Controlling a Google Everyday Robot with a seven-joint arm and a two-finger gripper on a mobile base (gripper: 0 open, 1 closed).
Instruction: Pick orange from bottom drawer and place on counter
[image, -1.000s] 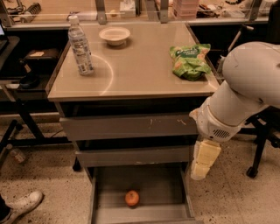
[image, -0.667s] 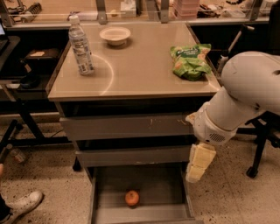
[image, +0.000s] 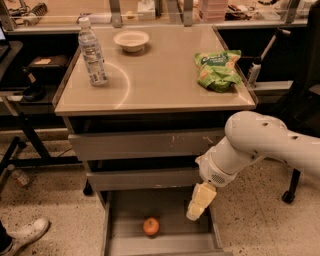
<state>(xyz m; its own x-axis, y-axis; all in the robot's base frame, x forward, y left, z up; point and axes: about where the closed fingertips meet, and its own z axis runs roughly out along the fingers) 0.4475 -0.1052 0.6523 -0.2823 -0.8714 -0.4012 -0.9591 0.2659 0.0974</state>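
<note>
Camera view puts your pincer (image: 196, 212) over the right side of the open bottom drawer (image: 134, 207). The orange (image: 151, 226) lies on the drawer floor, down and left of the pincer, apart from it. You cannot tell whether the pincer is open or closed.

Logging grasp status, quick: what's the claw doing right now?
Claw: cannot be told; it hangs over the right side of the bottom drawer, apart from the orange.

My gripper (image: 201, 202) hangs over the right side of the open bottom drawer (image: 145, 204), up and to the right of the orange (image: 151, 226), which lies on the drawer's floor, not touching it. On the desk (image: 160, 82) above sit a water bottle (image: 92, 52), a white bowl (image: 131, 40) and a green snack bag (image: 218, 69).
</note>
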